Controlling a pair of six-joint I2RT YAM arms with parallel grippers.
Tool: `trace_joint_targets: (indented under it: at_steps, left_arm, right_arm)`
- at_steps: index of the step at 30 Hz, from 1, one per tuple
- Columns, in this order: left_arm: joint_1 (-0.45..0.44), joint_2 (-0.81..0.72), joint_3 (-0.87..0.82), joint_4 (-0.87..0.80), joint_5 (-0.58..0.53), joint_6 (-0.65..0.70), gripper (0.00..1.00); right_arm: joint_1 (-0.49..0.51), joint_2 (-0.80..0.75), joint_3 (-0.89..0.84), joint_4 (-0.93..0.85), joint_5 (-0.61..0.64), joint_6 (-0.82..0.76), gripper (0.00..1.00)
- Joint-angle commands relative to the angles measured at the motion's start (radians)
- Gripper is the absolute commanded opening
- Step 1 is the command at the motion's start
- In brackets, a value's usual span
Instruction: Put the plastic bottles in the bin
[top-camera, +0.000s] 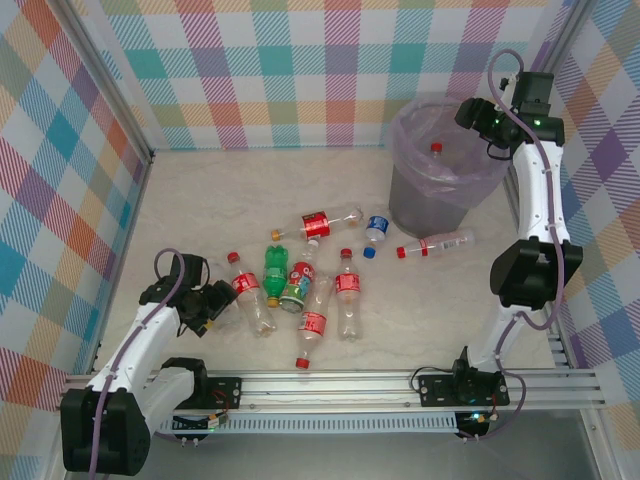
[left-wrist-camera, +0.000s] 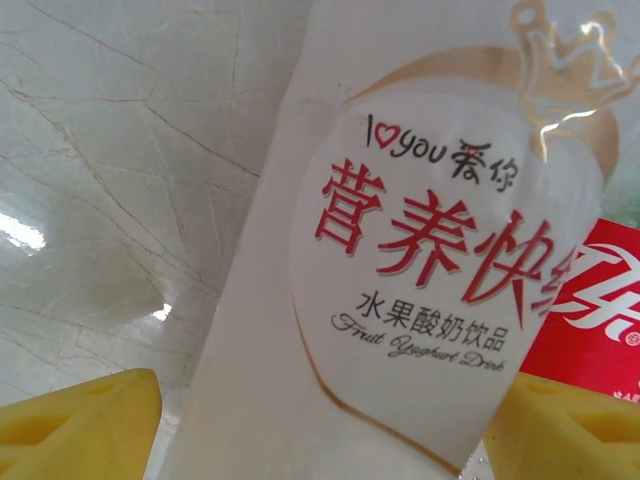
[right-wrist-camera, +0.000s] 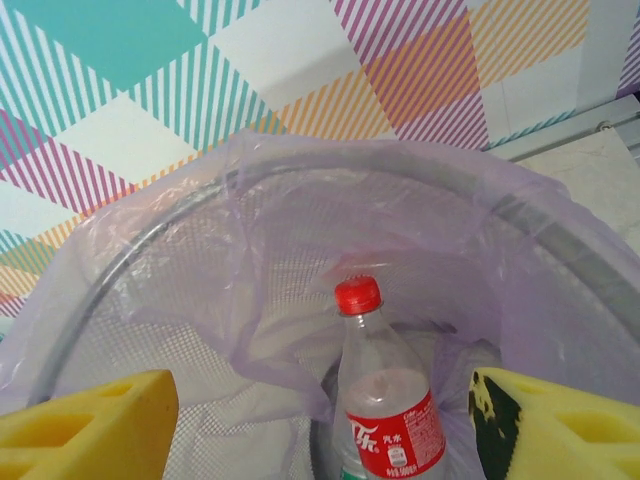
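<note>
Though crinkly and translucent, lilac bag (right-wrist-camera: 260, 230) inside round grey bin (top-camera: 430, 210).

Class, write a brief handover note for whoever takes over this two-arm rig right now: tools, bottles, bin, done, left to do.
Left tool: straddles a white-labelled bottle on the table; grip unclear.
Right tool: open above the bin.
Done: one red-capped bottle stands in the bin.
Left: about eight bottles lying mid-table.

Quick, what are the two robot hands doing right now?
Left hand: open around a white-labelled plastic bottle.
Right hand: open, empty, above the lilac-lined round grey bin.
</note>
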Motion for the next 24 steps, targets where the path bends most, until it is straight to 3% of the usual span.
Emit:
trace_joint_targets:
  at_steps: [1,9,14,24]
  left_arm:
    - [0.009,0.014,-0.024,0.031,0.016,-0.019,0.78]
    - [0.009,0.046,-0.012,0.051,-0.003,-0.013,0.71]
    - [0.009,0.125,-0.018,0.077,-0.037,0.020,0.78]
    - [0.009,0.043,0.003,-0.010,-0.130,0.046,0.70]
  right_arm:
    - [0.024,-0.103,0.030,-0.040,-0.035,-0.023,0.77]
    - [0.078,-0.313,-0.140,-0.021,-0.072,-0.013,0.79]
    - [0.082,-0.438,-0.277,0.013,-0.108,0.017,0.80]
    - [0.085,-0.545,-0.433,-0.024,-0.148,0.036,0.81]
